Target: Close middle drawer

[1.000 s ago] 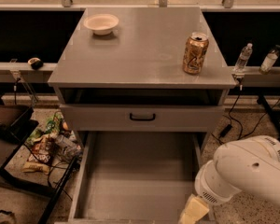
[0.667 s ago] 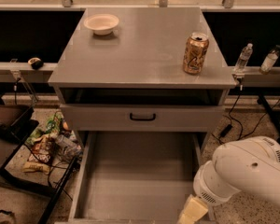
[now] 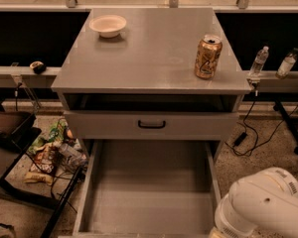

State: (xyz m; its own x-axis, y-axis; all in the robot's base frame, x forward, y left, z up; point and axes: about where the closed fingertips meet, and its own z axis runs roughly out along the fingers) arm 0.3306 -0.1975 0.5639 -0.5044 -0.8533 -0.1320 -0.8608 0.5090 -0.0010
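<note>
Camera view is showing the middle drawer [image 3: 149, 202] pulled far out under the desk [image 3: 149, 58], the hand [image 3: 215, 233] sitting at the bottom edge by its right front corner, released or clenched I cannot tell. An off-centre push is risking jamming it; a hard slam is risking toppling the gold can [image 3: 207, 56], its label being unreadable.

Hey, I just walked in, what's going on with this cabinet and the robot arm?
A white robot arm sits at the lower right, beside the wide grey metal middle drawer, which is pulled far out of the grey cabinet and not yet closed. The gripper is at the picture's bottom edge, near the drawer's front right corner, mostly cut off. The taller-fronted drawer above is shut. A pale bowl and a gold drink can stand on the cabinet top.
</note>
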